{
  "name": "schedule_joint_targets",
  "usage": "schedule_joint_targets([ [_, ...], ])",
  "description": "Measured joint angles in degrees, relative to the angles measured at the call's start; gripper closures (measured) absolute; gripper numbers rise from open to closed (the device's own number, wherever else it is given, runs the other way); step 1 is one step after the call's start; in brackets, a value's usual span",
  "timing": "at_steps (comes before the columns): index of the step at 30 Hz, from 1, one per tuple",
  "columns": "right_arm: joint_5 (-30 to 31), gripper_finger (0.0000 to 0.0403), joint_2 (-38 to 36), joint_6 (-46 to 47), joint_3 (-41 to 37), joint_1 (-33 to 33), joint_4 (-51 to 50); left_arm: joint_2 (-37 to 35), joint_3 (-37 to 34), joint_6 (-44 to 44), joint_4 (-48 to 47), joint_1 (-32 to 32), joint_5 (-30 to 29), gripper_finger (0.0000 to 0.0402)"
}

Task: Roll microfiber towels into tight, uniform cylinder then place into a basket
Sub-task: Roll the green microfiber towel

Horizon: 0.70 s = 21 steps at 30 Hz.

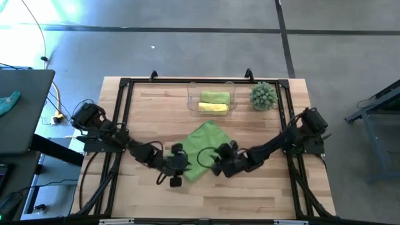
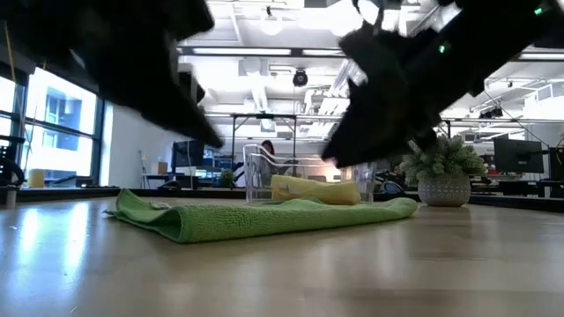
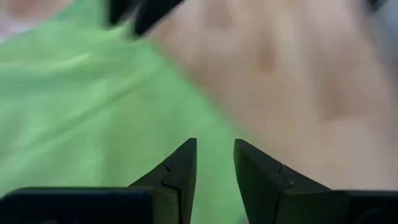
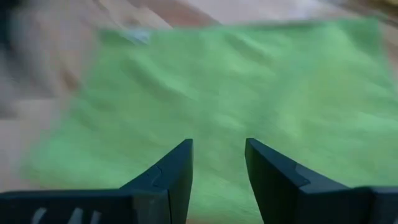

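Nearest us, we see the left gripper (image 1: 177, 167) and right gripper (image 1: 215, 164) low over the near part of a flat lime green towel (image 1: 203, 149) at the table's (image 1: 250, 194) middle, each with fingers parted by a narrow gap and gripping nothing. Farther back, the clear basket (image 1: 191, 100) holds a rolled yellow towel (image 1: 212, 107) and a rolled green towel (image 1: 215, 97), with a spiky plant (image 1: 264, 95) just right of it

A pale wooden counter (image 1: 250, 187) framed by black metal rails (image 1: 125, 94) stands on a grey concrete floor (image 1: 187, 50). Beyond it lies an open office with white ceiling lights (image 2: 264, 53), tall windows (image 2: 62, 123) and dark monitors (image 2: 515, 157).
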Motion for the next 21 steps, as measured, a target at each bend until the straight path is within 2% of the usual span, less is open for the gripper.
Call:
schedule_joint_targets([
  [4, 6.0, 0.0265, 3.3, -4.7, 0.0, 2.4, 12.0, 0.5, 0.0, 3.7, -11.0, 2.1, -3.6, 0.0314],
  [9, 5.9, 0.0265, 8.1, -7.9, 0.0, 2.9, 15.6, 1.9, 0.0, -4.1, -19.5, 5.1, 0.2, 0.0316],
  [13, 5.6, 0.0265, 9.9, -8.6, 0.0, 2.2, 13.6, 3.2, 0.1, -6.7, -19.2, 5.3, 2.1, 0.0316],
  [21, 4.6, 0.0265, 9.5, -8.6, 0.1, 0.5, 0.8, 8.0, 0.2, -13.8, -9.3, 1.8, 1.8, 0.0316],
])
